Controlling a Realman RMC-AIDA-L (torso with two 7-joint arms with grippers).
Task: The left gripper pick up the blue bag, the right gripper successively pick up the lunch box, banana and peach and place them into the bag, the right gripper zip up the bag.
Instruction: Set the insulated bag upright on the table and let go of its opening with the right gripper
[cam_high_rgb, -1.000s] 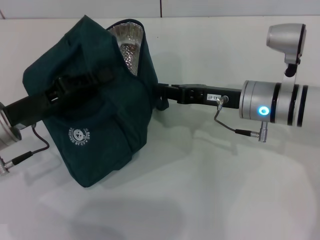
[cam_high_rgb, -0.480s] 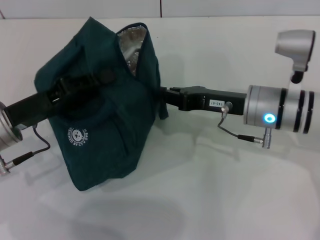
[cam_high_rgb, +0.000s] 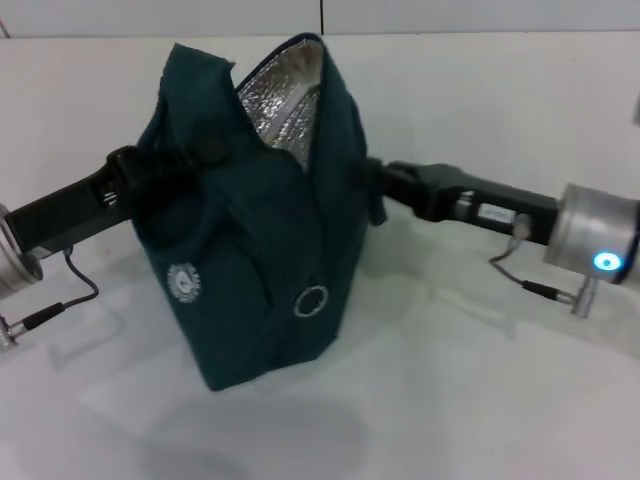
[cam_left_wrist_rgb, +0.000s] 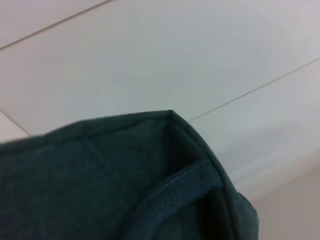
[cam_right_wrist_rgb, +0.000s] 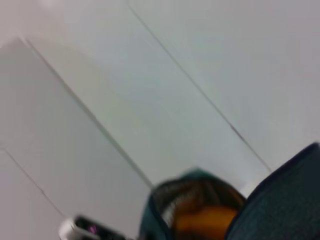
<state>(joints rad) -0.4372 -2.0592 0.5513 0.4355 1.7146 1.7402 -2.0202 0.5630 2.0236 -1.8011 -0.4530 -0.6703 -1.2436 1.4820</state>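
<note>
Left gripper (cam_high_rgb: 150, 165) clamps blue bag (cam_high_rgb: 250, 270) upright | right gripper (cam_high_rgb: 375, 180) at bag's side, grip unclear

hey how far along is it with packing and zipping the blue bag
Packing looks at least partly done: the right wrist view shows something yellow-orange inside the blue bag, probably the banana; lunch box and peach are not visible anywhere. In hand: the left claw and right claw both meet the bag at its sides, which stands upright. Left: zipping, since the silver lining shows through the open top and the ring pull hangs low.
</note>
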